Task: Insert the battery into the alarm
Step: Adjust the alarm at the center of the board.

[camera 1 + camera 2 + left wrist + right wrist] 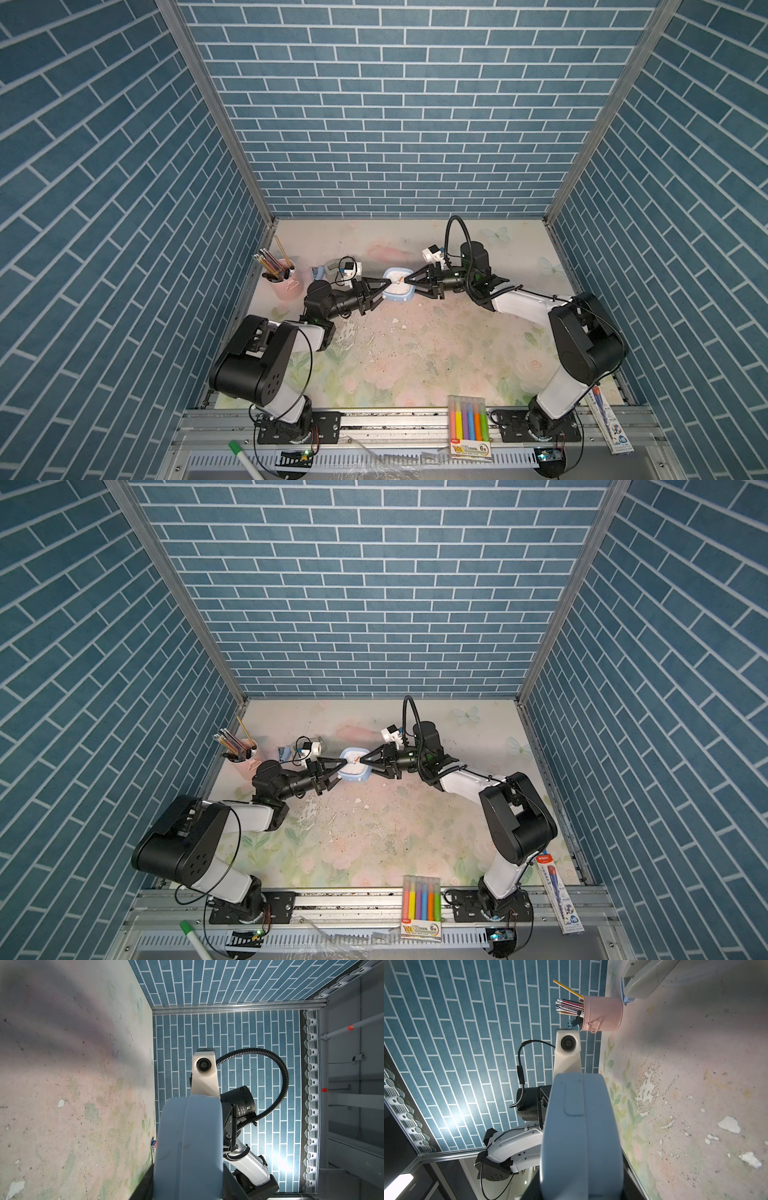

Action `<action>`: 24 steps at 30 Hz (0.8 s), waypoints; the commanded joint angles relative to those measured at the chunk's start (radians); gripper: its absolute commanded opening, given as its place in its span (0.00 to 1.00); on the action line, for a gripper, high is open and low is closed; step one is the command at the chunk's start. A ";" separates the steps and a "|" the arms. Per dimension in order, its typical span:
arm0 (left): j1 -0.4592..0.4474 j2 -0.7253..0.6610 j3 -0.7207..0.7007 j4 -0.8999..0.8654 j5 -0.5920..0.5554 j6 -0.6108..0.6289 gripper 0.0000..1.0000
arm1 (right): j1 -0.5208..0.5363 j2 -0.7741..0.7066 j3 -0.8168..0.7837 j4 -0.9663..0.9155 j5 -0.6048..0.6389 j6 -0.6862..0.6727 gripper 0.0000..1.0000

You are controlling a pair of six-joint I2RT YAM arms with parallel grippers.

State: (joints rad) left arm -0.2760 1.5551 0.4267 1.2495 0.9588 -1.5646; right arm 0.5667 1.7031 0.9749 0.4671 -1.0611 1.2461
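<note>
My left gripper is clamped shut on the left edge of the alarm, and my right gripper pinches the opposite edge. The alarm sits between them, white dial up, over the far part of the table. Both wrist views show its blue rim edge-on between my jaws. I cannot make out the battery. Behind my left wrist is a grey dispenser, then a pink cup of pencils. Highlighters lie at the near edge.
</note>
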 commanded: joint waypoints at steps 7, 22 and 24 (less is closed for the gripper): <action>-0.005 -0.007 -0.025 0.021 -0.026 0.047 0.26 | -0.065 -0.154 -0.016 -0.393 0.171 -0.277 0.77; -0.242 -0.174 0.071 -0.903 -0.444 0.586 0.15 | -0.148 -0.376 -0.047 -0.893 0.523 -0.536 0.96; -0.261 -0.146 0.063 -0.876 -0.478 0.562 0.15 | -0.149 -0.388 -0.059 -0.897 0.536 -0.538 0.95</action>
State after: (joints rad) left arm -0.5140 1.3991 0.4725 0.5228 0.6151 -1.1130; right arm 0.4179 1.3441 0.9363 -0.3458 -0.6056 0.7647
